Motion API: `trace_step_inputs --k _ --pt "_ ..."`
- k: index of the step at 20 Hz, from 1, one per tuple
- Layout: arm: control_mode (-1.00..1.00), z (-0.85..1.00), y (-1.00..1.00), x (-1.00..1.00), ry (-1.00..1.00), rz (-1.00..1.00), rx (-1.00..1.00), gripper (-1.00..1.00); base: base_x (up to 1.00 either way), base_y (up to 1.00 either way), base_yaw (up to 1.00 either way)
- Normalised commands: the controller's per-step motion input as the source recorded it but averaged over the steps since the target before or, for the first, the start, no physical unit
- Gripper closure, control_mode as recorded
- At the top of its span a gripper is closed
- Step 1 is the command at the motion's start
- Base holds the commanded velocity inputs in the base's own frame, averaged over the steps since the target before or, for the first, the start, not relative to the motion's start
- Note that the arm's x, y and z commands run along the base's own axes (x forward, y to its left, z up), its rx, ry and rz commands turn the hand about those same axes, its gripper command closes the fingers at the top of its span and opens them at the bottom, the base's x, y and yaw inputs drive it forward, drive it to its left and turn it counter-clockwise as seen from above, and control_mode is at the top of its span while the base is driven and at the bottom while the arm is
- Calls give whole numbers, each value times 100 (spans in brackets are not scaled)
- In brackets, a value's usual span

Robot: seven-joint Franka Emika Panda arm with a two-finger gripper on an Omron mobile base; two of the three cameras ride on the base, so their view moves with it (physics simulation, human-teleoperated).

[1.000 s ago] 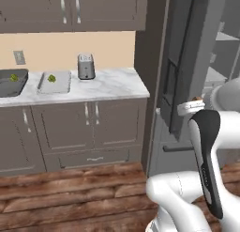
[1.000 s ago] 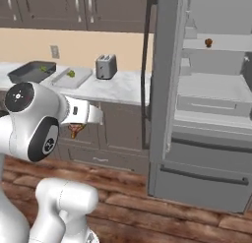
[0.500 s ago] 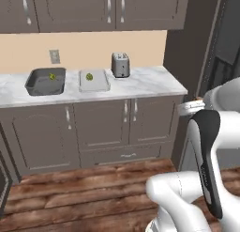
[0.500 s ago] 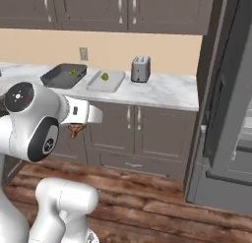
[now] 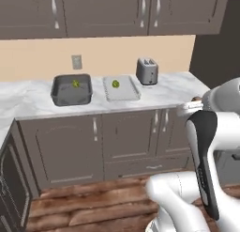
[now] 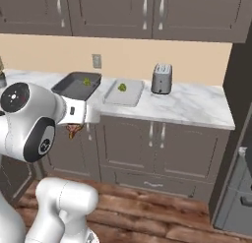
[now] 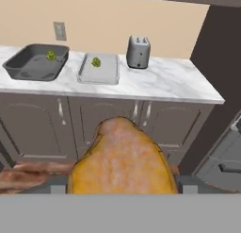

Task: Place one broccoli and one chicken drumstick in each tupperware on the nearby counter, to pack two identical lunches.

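Hand view: gripper (image 7: 121,192) clamped on golden drumstick (image 7: 121,163), frame bottom-center; could slip off w/ base still far from counter (image 7: 164,83).

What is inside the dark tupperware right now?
One broccoli lies in the dark tupperware, toward its back. No drumstick shows in it, though the near wall hides part of the floor. The drumstick is in the claw.

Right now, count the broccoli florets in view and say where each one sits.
2. One broccoli lies in the dark grey tupperware; the other broccoli lies in the pale grey tupperware, left of the toaster. More may be hidden.
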Motion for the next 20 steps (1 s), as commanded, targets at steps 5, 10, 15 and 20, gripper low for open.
trace_step_inputs --k 5,10,15,20 --pt "100 0 0 0 0 0 0 100 100 9 0" --pt "100 0 0 0 0 0 0 100 100 30 0" --pt "100 0 0 0 0 0 0 100 96 49 0" --pt "100 0 0 0 0 0 0 100 58 41 0"
